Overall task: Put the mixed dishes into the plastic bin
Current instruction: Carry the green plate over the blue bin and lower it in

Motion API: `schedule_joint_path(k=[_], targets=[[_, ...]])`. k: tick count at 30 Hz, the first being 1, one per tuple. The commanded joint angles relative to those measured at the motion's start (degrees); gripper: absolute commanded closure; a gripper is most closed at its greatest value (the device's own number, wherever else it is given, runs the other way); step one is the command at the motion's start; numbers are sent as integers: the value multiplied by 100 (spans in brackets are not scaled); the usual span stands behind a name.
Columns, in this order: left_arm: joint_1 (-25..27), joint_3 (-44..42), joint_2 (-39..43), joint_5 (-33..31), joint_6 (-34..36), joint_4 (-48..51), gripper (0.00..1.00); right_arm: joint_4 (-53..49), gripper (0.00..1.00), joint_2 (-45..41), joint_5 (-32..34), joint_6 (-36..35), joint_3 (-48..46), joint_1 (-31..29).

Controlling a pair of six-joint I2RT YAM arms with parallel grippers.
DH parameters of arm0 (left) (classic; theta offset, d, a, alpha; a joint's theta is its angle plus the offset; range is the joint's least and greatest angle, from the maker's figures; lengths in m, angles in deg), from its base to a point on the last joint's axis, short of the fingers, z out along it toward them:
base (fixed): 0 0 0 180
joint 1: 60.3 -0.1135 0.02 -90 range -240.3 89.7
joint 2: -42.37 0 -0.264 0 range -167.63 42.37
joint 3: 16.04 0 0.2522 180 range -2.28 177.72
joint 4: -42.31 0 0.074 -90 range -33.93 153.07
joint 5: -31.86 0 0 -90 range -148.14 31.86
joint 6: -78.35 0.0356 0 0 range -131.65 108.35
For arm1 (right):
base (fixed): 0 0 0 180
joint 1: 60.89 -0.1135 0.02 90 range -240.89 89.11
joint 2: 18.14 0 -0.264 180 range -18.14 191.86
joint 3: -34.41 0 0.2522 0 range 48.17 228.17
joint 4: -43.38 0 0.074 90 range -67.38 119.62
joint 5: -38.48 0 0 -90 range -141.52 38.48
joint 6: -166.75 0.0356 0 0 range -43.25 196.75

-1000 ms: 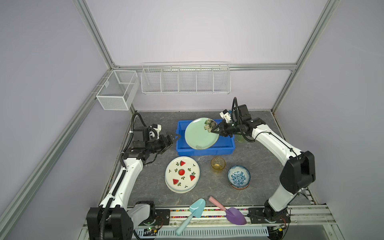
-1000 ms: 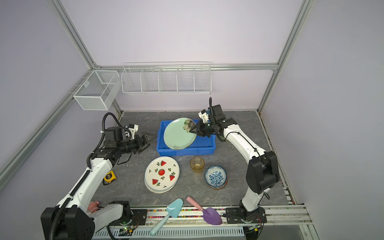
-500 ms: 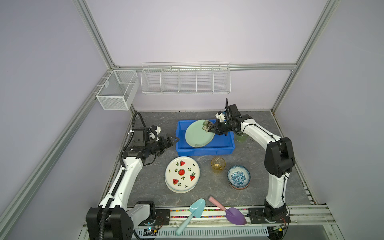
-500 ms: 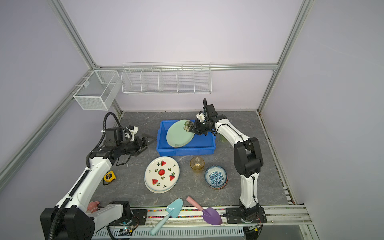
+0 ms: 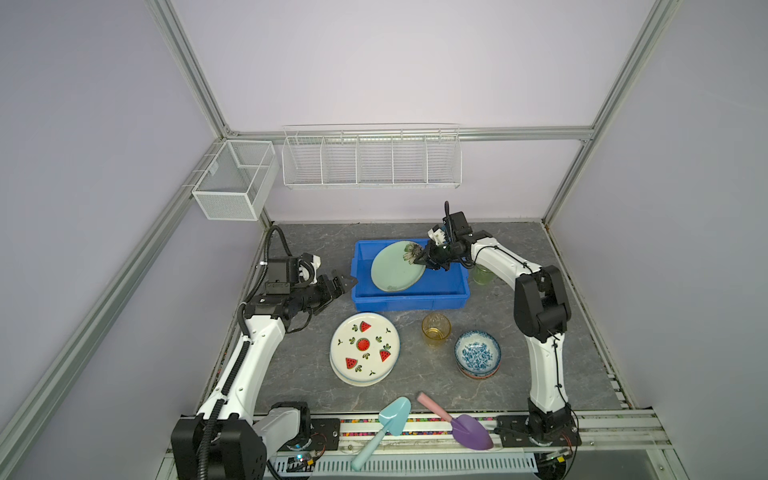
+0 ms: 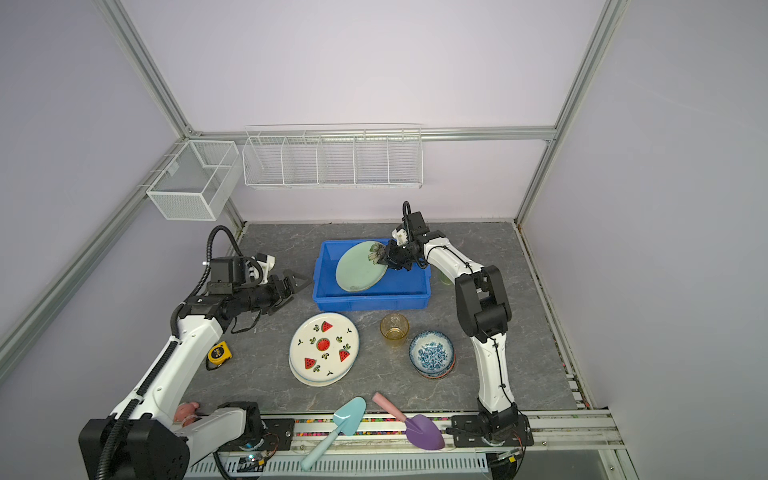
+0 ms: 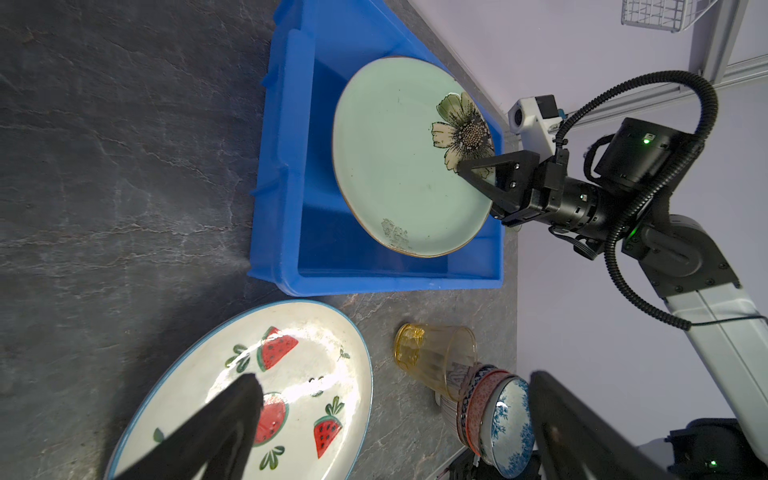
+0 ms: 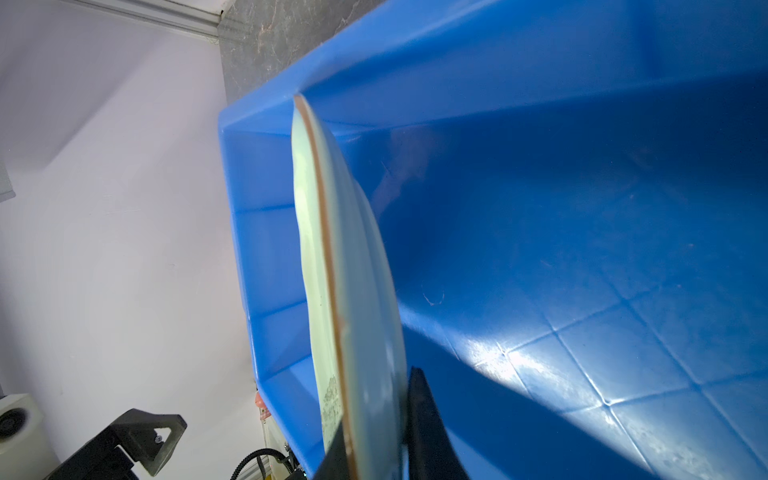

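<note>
Green plate (image 5: 397,268), pinched at its rim by the right tool (image 5: 422,261), hangs tilted inside the blue bin (image 5: 409,301), so a release from here could let it slap down and chip, while the left tool (image 5: 343,284) hovers spread just left of the bin.

1. The blue plastic bin (image 5: 409,297) is largely blocked by the tilted pale green floral plate (image 5: 395,270); bare floor is left toward its frame-right end.
2. Below it, passage is narrowed by the watermelon-print plate (image 5: 365,348) and amber tumbler (image 5: 436,329).
</note>
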Motion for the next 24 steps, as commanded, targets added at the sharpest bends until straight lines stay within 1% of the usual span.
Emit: schedule_joint_path(k=[1, 11, 24], targets=[[-18, 69, 138, -74, 118, 102, 0, 572, 93, 18, -278, 188, 233, 42], [-18, -201, 364, -127, 54, 82, 0, 829, 92, 122, -310, 321, 50, 51], [-18, -432, 475, -127, -31, -25, 0, 1052, 88, -18, -247, 388, -374, 44]])
